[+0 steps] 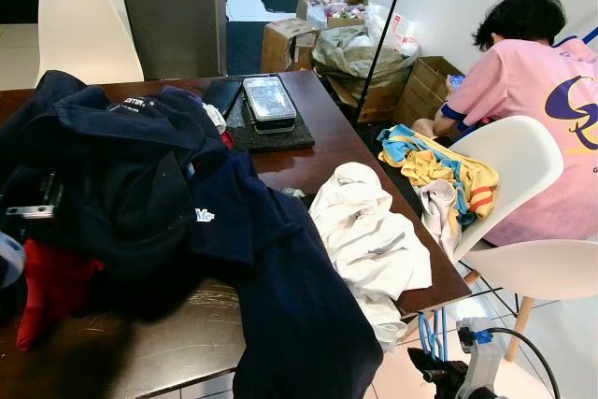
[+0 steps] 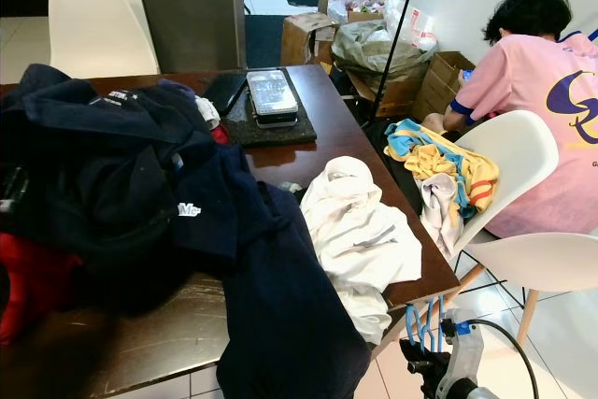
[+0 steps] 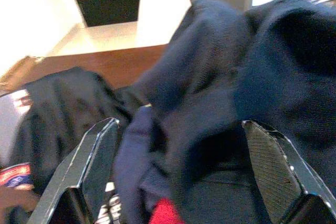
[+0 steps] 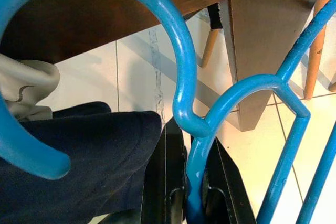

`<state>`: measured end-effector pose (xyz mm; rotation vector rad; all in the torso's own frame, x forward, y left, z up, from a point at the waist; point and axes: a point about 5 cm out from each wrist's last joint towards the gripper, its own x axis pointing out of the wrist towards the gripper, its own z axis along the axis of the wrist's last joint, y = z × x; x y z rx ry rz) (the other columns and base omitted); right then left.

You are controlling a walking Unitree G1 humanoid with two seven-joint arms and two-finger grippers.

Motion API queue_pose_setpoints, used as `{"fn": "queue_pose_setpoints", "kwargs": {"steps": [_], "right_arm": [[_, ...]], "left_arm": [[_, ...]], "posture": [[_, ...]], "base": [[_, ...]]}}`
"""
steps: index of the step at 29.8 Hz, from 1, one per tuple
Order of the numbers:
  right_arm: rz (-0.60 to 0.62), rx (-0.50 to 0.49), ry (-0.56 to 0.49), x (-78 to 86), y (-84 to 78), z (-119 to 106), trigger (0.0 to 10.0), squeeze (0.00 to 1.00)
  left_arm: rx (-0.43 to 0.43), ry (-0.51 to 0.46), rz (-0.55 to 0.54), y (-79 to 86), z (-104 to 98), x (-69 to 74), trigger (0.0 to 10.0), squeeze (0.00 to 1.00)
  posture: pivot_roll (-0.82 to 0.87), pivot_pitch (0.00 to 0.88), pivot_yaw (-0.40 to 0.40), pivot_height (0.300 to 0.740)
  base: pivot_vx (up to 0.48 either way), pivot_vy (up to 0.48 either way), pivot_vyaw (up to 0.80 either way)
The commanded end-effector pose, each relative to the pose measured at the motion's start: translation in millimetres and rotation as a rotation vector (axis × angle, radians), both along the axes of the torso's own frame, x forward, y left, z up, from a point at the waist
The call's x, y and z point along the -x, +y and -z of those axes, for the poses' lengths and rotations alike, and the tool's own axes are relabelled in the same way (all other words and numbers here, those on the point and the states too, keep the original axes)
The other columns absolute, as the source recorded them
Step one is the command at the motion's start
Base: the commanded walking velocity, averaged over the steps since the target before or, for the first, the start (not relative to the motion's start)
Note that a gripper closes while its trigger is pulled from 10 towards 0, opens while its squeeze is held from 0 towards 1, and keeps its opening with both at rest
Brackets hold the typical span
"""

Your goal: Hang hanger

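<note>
— Where do I stand with the hanger?

— Your right hand (image 4: 184, 182) has its fingers pinched together on the blue hanger (image 4: 236, 93), gripping just under the hook. You hold it low, below the near right corner of the bench (image 1: 318, 151), over the tiled floor (image 4: 252, 145). So the pick-up looks done; the hanging is not. No rail or rod is visible, so you'd have to find one first.

— And my left hand?

— Your left hand (image 3: 178, 182) is spread wide, fingers either side of a fold in the navy clothes (image 1: 140, 184) piled at the bench's near left. It grips nothing yet. A white garment (image 1: 369, 240) drapes over the near edge by the right corner, and a person (image 1: 533, 91) sits beyond it.
</note>
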<state>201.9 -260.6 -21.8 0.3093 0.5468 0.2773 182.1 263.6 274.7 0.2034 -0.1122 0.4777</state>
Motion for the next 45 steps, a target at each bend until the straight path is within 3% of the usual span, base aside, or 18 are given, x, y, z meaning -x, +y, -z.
{"fn": "queue_pose_setpoints", "kwargs": {"steps": [1, 3, 14, 15, 17, 18, 25, 27, 30, 33, 35, 40, 41, 43, 44, 45], "right_arm": [[0.002, 0.010, -0.014, -0.7, -4.4, -3.0, 10.0, 0.00], [0.003, 0.010, -0.015, -0.8, -4.4, -3.2, 10.0, 0.00], [0.014, 0.011, -0.024, 0.3, -4.8, -3.6, 10.0, 0.00], [0.015, 0.012, -0.024, 0.8, -5.1, -3.5, 10.0, 0.00], [0.015, 0.012, -0.024, 0.8, -5.1, -3.5, 10.0, 0.00], [0.016, 0.012, -0.024, 1.0, -5.2, -3.4, 10.0, 0.00], [0.016, 0.012, -0.022, 1.6, -5.1, -3.0, 10.0, 0.00], [0.016, 0.012, -0.022, 1.7, -4.6, -2.6, 10.0, 0.00], [0.020, 0.011, -0.024, 1.5, -3.5, -2.2, 10.0, 0.00], [0.021, 0.010, -0.025, 1.5, -3.2, -2.1, 10.0, 0.00], [0.029, 0.009, -0.030, 1.7, -2.5, -1.8, 10.0, 0.00], [0.034, 0.007, -0.031, 1.6, -2.5, -1.7, 10.0, 0.00], [0.035, 0.006, -0.031, 1.6, -2.5, -1.7, 10.0, 0.00], [0.041, 0.007, -0.033, 2.0, -2.1, -1.3, 10.0, 0.00], [0.041, 0.007, -0.033, 2.0, -2.1, -1.3, 10.0, 0.00], [0.043, 0.007, -0.033, 2.0, -2.0, -1.2, 10.0, 0.00]], "left_arm": [[0.010, 0.021, -0.019, 0.4, 4.8, 2.5, 10.0, 0.00], [0.079, 0.042, -0.019, -0.3, 16.6, -0.4, 10.0, 0.00], [0.252, 0.093, 0.011, -6.3, 44.9, -21.6, 10.0, 0.00], [0.251, 0.088, 0.004, -5.0, 44.2, -21.1, 1.5, 0.00], [0.251, 0.088, 0.004, -5.0, 44.2, -21.1, 1.5, 0.00], [0.237, 0.086, -0.002, -3.1, 42.6, -20.7, 0.0, 0.00], [0.196, 0.051, -0.017, 6.0, 31.7, -22.0, 0.0, 0.00], [0.165, 0.018, -0.004, 8.8, 22.8, -26.1, 0.0, 0.00], [0.042, -0.059, 0.084, 11.6, -5.8, -40.8, 0.0, 0.00], [0.029, -0.081, 0.094, 14.5, -13.2, -44.3, 0.0, 0.00], [0.012, -0.168, 0.218, 17.4, -44.9, -59.5, 0.0, 0.00], [0.010, -0.220, 0.324, 11.2, -65.0, -68.5, 0.0, 0.00], [0.007, -0.247, 0.376, 7.1, -75.1, -72.2, 0.0, 0.00], [0.079, -0.303, 0.610, -11.2, -101.6, -82.5, 0.0, 0.00], [0.079, -0.303, 0.610, -11.2, -101.6, -82.5, 0.0, 0.00], [0.093, -0.310, 0.703, -19.2, -110.7, -85.3, 0.0, 0.00]], "posture": [[0.19, 0.143, -0.093, 0.740], [0.19, 0.142, -0.092, 0.740], [0.16, 0.143, -0.086, 0.740], [0.16, 0.144, -0.086, 0.740], [0.16, 0.144, -0.086, 0.740], [0.16, 0.144, -0.086, 0.740], [0.16, 0.139, -0.087, 0.740], [0.16, 0.134, -0.087, 0.740], [0.15, 0.127, -0.082, 0.740], [0.15, 0.121, -0.077, 0.740], [0.15, 0.109, -0.073, 0.740], [0.15, 0.100, -0.072, 0.740], [0.14, 0.099, -0.071, 0.740], [0.14, 0.088, -0.069, 0.740], [0.14, 0.088, -0.069, 0.740], [0.14, 0.088, -0.069, 0.740]], "base": [[0.000, 0.000, 0.00], [0.000, 0.000, 0.00], [0.000, 0.000, 0.00], [0.000, 0.000, 0.00], [0.000, 0.000, 0.00], [0.000, 0.000, 0.00], [0.000, 0.000, 0.00], [0.000, 0.000, 0.00], [0.000, 0.000, 0.00], [0.000, 0.000, 0.00], [0.000, 0.000, 0.00], [0.000, 0.000, 0.00], [0.000, 0.000, 0.00], [0.000, 0.000, 0.00], [0.000, 0.000, 0.00], [0.000, 0.000, 0.00]]}}
